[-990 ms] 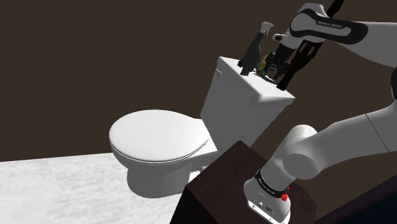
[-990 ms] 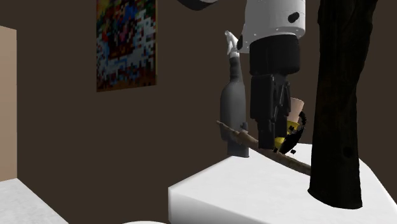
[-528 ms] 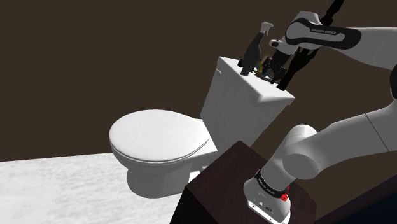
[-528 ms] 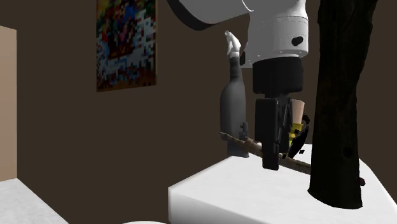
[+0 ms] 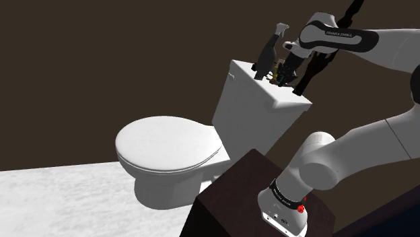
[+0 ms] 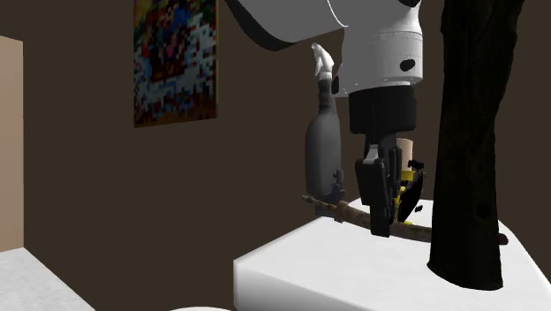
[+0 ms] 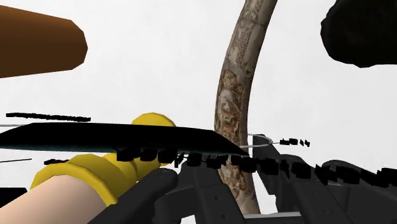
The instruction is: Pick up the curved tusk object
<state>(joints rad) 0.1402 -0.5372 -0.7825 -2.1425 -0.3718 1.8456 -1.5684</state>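
Tusk (image 7: 232, 108), carved and curved: flat on the white tank lid (image 6: 291, 256), passing between the jaws. Jaws low astride it, standing apart, one finger each side; cannot tell whether touching. Just beside, close against the fingers: yellow-and-black figure (image 7: 95, 175). Behind, upright on the lid: grey bottle (image 6: 322, 150) with white top. Nearest in the second exterior view, crossing part of the tusk: black trunk (image 6: 472, 132). Below the tank: shut toilet seat (image 5: 168, 141).

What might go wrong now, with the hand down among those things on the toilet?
The hand straddles the thin, curved tusk; it may twist or slip when squeezed. The yellow object sits right beside the tusk and may get shoved or pinched. The spray bottle nearby might topple.
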